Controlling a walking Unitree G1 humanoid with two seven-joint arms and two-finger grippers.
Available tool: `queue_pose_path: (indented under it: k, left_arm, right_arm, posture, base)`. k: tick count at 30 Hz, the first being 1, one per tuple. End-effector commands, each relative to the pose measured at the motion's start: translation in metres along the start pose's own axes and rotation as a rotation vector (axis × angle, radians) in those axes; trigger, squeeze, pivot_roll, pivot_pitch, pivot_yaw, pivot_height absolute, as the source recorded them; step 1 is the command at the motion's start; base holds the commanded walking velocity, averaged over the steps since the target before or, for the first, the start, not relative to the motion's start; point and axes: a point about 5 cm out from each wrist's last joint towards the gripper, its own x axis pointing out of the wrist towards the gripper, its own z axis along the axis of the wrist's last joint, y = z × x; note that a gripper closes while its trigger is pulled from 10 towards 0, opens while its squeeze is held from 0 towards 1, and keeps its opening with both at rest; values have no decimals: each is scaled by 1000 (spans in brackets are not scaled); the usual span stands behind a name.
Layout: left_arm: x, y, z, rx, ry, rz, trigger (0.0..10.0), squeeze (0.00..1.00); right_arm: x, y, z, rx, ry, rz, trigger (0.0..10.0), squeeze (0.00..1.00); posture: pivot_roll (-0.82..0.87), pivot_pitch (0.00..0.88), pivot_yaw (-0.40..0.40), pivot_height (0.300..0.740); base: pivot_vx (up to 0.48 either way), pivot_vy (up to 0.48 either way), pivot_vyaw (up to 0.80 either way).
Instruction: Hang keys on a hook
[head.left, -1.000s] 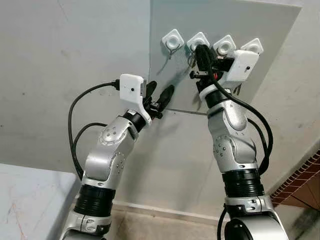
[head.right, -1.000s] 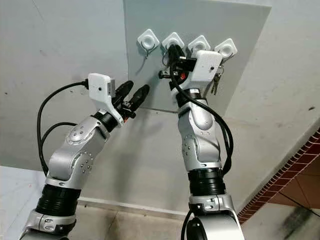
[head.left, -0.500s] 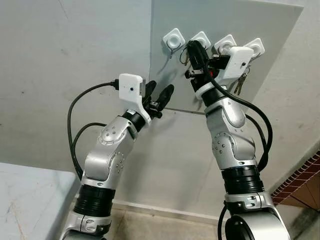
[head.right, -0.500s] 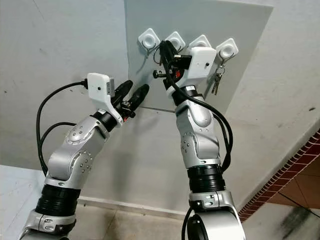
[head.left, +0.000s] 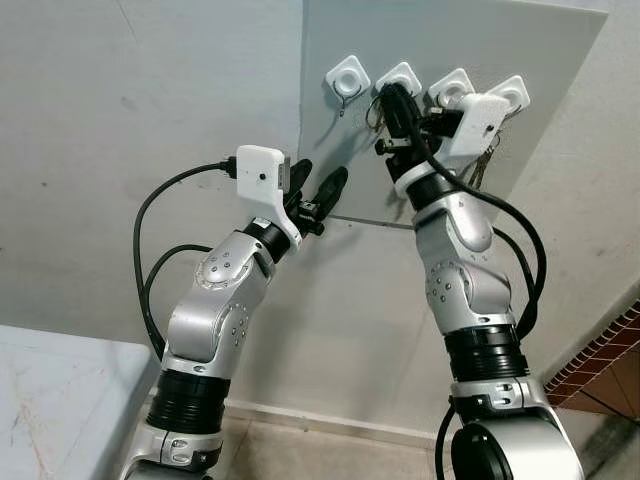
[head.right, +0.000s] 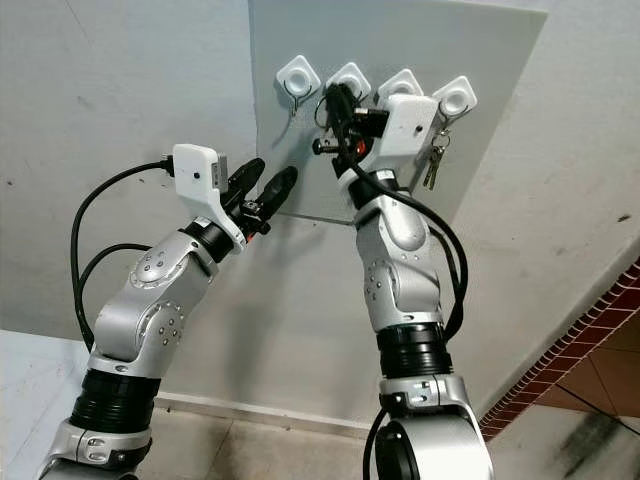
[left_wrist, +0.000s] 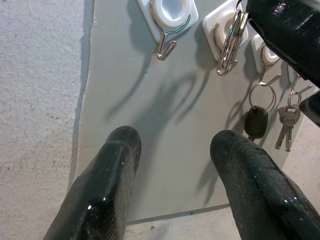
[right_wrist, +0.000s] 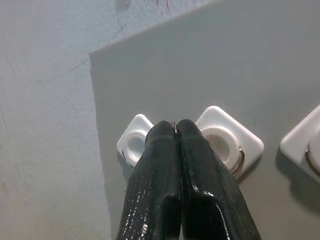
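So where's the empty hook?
The empty hook is the leftmost of four white hooks on the grey board, just left of the second hook, where the right hand holds a key ring.

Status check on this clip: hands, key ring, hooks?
Right hand shut on key ring, at second hook. Left hand open, idle below the board. First hook bare; other keys hang further right.

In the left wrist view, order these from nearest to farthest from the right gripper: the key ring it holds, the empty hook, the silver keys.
1. Key ring: pinched in the right gripper.
2. Silver keys: hanging below it.
3. Empty hook: at the board's far end.
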Motion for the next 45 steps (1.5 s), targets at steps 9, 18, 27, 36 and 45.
queue_pose_path:
  k: [9,18,27,36,45]
  left_arm:
    - [0,-2,3,-7,-8,0,10000,0]
    - [-1,-1,3,-13,-9,4,10000,0]
    - [-1,-1,3,-16,-10,4,10000,0]
    - [0,-1,3,-15,-10,7,10000,0]
    - [-1,-1,4,-16,-12,13,10000,0]
  right_arm:
    - [3,-14,7,-18,-25,-44,10000,0]
    - [-9,-25,0,-31,2,-84,10000,0]
    - [-21,-28,-8,-60,49,-69,10000,0]
    - [-28,-24,-11,-110,63,-21,10000,0]
    - [-28,-23,-13,-112,74,-13,10000,541]
  posture:
    - [1,0,-50,740]
    - [1,0,-50,740]
    - [1,0,-50,740]
    - [0,0,-48,740]
    - [1,0,-49,740]
  base:
    - [0,0,0]
    - [0,0,0]
    - [0,0,0]
    - [0,0,0]
    - [0,0,0]
